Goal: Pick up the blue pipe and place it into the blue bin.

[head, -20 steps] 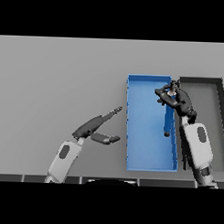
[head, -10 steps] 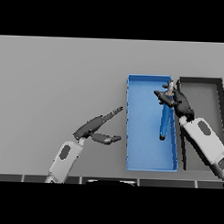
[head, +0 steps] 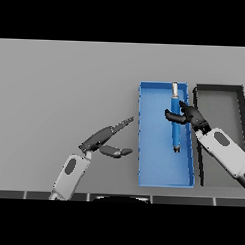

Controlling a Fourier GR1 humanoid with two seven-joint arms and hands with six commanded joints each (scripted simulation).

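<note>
My right hand (head: 191, 116) has its fingers curled around the blue pipe (head: 175, 121), inside the blue bin (head: 160, 168). My left hand (head: 105, 140) hangs released, fingers straight, beside the bin.

We have one view only, from head height, facing steeply down onto the grey desk (head: 61, 82) from its near edge. Both arms enter from the lower edge, left arm at view left. The blue bin (head: 143, 145) sits right of centre at middle range; a dark bin (head: 218, 89) is cut by the right edge. No second view to compare.
</note>
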